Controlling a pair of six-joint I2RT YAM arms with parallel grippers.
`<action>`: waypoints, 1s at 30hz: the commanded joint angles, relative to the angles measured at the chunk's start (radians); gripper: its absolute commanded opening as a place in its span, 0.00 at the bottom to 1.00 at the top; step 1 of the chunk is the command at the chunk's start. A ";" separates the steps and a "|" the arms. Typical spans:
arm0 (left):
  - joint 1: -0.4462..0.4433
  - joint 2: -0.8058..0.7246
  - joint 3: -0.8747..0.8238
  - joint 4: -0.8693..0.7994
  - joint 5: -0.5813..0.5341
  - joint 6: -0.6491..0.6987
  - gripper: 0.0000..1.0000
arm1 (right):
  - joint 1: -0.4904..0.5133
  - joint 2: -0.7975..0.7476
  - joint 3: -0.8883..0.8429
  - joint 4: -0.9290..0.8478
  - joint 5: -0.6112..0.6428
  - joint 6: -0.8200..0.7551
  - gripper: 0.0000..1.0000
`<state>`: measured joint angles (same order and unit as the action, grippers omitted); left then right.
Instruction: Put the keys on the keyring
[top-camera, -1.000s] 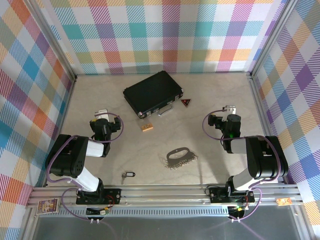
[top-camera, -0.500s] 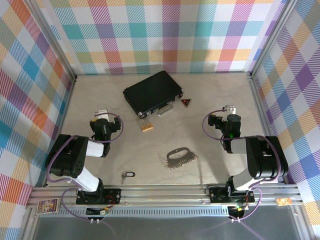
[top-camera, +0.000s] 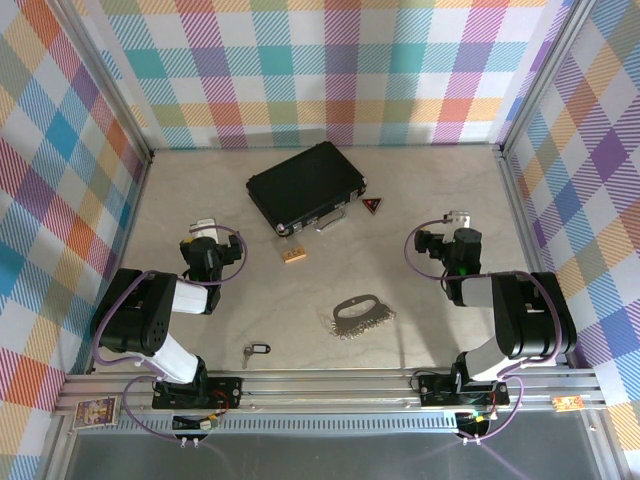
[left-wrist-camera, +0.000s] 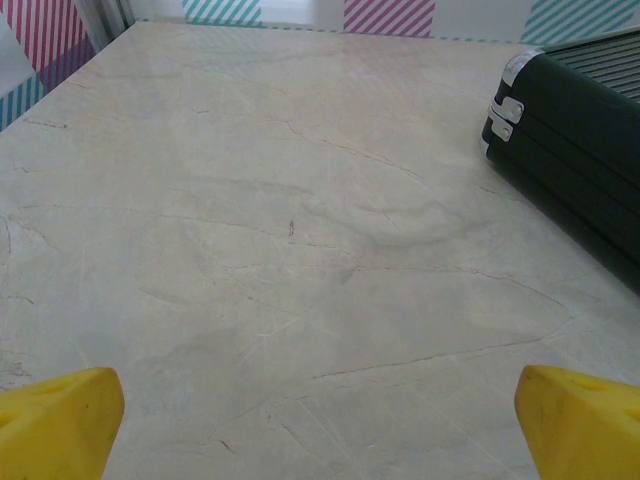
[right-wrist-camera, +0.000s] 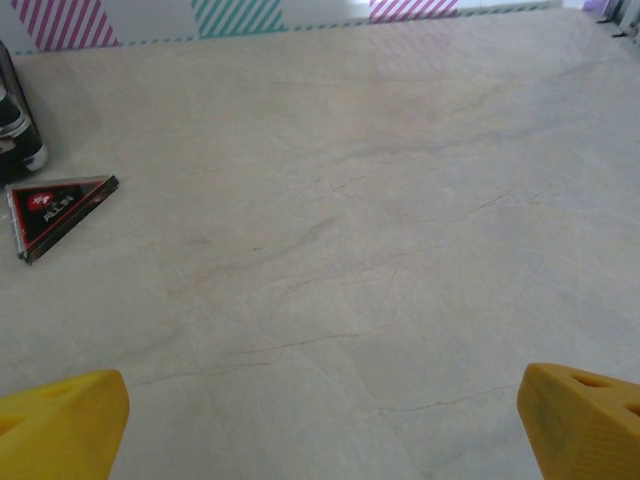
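From above: keys (top-camera: 360, 318), keyring (top-camera: 257, 350) lying crosswise, stub leftward. Spread left gripper (left-wrist-camera: 320, 425) facing black case (left-wrist-camera: 570, 150); spread right gripper (right-wrist-camera: 320, 425), red triangle (right-wrist-camera: 55, 210).

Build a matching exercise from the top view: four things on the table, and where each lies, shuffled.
Things:
1. keys
2. keyring
3. black case
4. tan block

Places:
a. far part of the table, around the middle
b. near edge, left of the keys
c. just on the near side of the black case
d. front centre

Pairs: 1-d, 2-b, 3-a, 4-c
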<state>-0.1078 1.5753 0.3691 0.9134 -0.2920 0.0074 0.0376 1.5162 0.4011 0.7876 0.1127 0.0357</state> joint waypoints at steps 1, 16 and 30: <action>0.010 -0.073 -0.007 -0.021 0.017 -0.008 1.00 | -0.007 -0.068 0.025 -0.047 -0.028 -0.021 0.99; -0.029 -0.692 0.218 -1.055 0.257 -0.409 1.00 | 0.158 -0.380 0.361 -1.011 0.110 0.281 0.99; -0.572 -0.640 0.261 -1.181 0.709 -0.441 1.00 | 0.356 -0.631 0.237 -1.223 -0.342 0.457 0.99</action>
<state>-0.6048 0.9127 0.6662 -0.3019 0.3214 -0.3763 0.3870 0.9176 0.6937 -0.3882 -0.0814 0.4011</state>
